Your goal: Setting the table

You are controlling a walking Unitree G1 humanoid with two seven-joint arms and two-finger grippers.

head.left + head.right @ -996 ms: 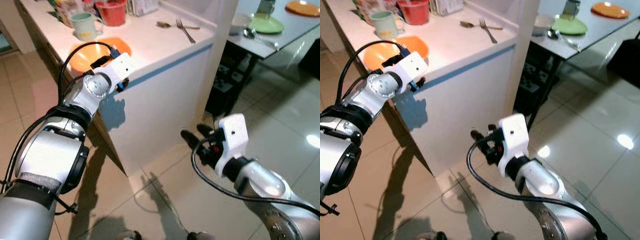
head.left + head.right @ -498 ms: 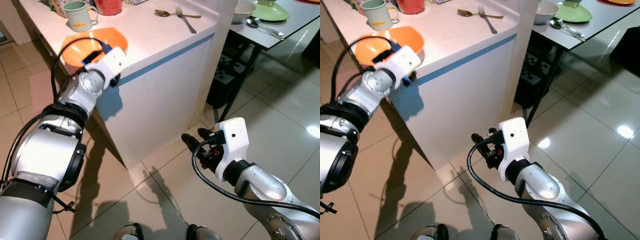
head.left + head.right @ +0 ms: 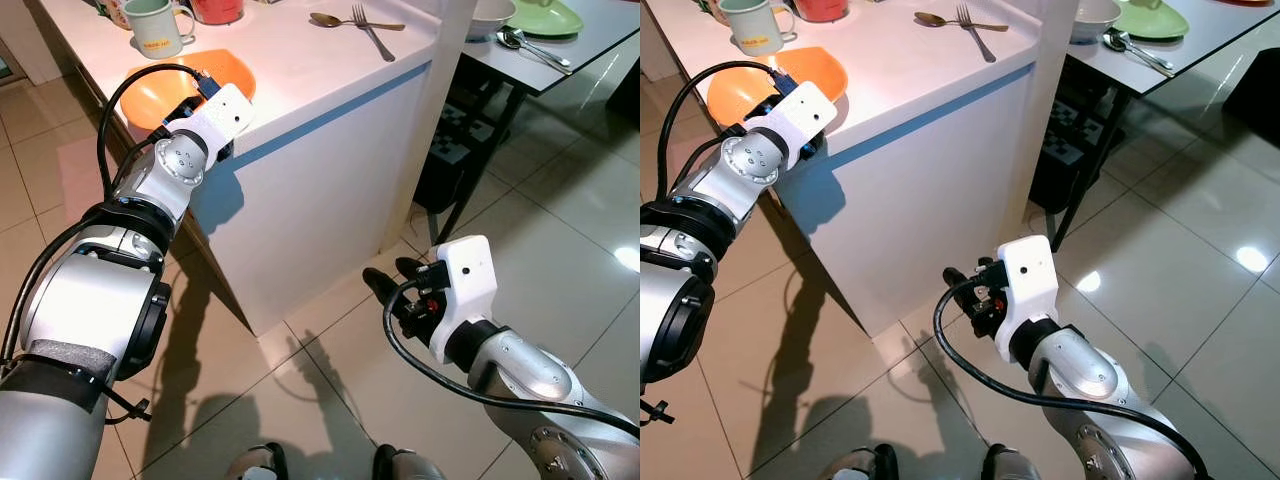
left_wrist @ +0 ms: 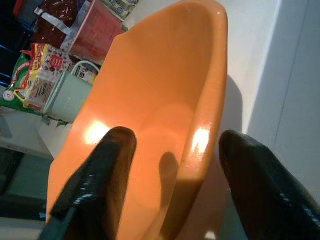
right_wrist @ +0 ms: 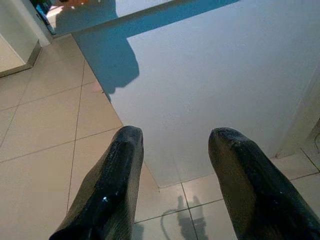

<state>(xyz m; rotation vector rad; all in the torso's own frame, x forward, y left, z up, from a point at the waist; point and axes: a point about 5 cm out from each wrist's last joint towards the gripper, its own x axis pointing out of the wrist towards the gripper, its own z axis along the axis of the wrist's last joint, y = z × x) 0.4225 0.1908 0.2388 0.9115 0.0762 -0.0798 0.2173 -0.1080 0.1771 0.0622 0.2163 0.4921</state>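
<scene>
the white counter (image 3: pixel 300 80) is serving as the landmark here, a block with a blue stripe running under its top edge, standing on a tiled floor (image 3: pixel 560 230). at the counter's left end a pale green mug (image 3: pixel 160 27) is sitting beside a red container (image 3: pixel 217 9), with snack packets (image 4: pixel 35 65) lying behind them. just nearer than the mug, at the counter's front left corner, an orange plate (image 3: pixel 160 92) is resting on the top. the left gripper (image 4: pixel 172 165) is reaching up to that corner with its fingers (image 4: pixel 107 170) spread apart, one over the plate's hollow and the other outside its rim, so the rim is lying between them; whether they are touching it is not clear. further along the counter top, toward its right end, a spoon (image 3: pixel 325 20) and a fork (image 3: pixel 370 33) are lying crossed. in front of the counter's white face, at about the height of its top, the right gripper (image 3: pixel 392 285) is hanging over the floor tiles with its two fingers (image 5: pixel 112 185) parted and nothing between them. past the counter's right end a grey table (image 3: pixel 590 40) is carrying a green plate (image 3: pixel 545 17), a white bowl (image 3: pixel 492 15) and cutlery (image 3: pixel 530 47).
</scene>
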